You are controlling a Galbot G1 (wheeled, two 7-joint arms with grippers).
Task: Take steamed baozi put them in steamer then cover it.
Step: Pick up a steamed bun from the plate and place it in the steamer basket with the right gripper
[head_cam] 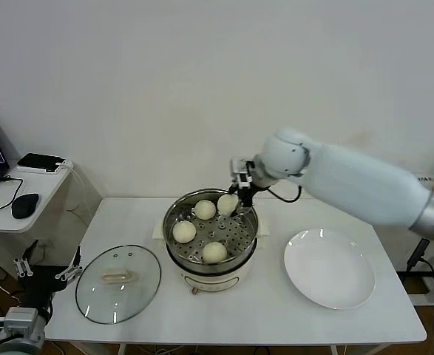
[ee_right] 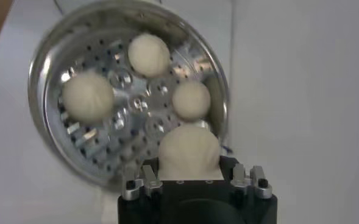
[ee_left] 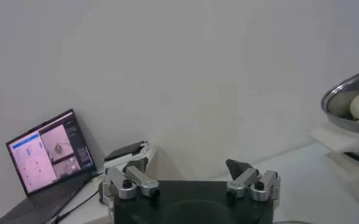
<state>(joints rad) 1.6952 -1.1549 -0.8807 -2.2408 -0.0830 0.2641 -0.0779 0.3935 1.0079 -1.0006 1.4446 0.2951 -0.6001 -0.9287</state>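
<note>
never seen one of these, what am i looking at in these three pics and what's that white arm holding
This is a two-armed robot, photographed by three of its own cameras at once. The wide picture comes from a camera on its head, looking down at a white table. The other two come from cameras on its wrists.

On the table stand a steel steamer on a pot base, with three baozi already inside, a glass lid lying flat to one side, and an empty white plate on the other.

The right gripper is shut on a fourth baozi, holding it over the steamer's far edge. The right wrist view looks straight down on it.

The left gripper waits open, raised beside the table, near a side desk with a laptop.
</note>
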